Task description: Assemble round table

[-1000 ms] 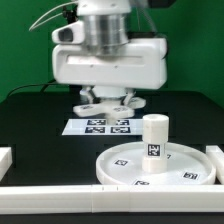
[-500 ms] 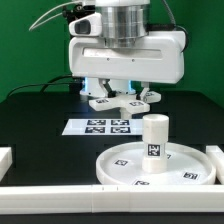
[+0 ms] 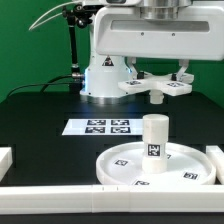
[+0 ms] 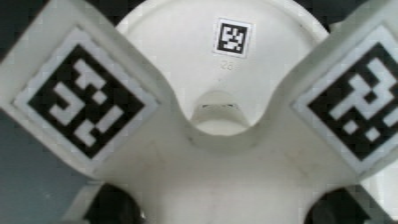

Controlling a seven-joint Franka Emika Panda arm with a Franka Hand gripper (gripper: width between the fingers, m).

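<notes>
White cross-shaped foot piece (image 3: 157, 88), black-and-white tags (image 4: 86, 92) on its arms, sits clamped in the tool (image 3: 157, 79).

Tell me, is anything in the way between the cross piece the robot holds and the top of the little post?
Nothing visible is. The gripper holds the cross-shaped foot piece in the air, higher than the leg standing upright on the round disc. Only open space shows between them.

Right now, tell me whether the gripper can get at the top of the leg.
Probably yes. The gripper, shut on the foot piece, hangs higher than the upright leg standing on the disc, and the exterior view shows only open air between them.
</notes>
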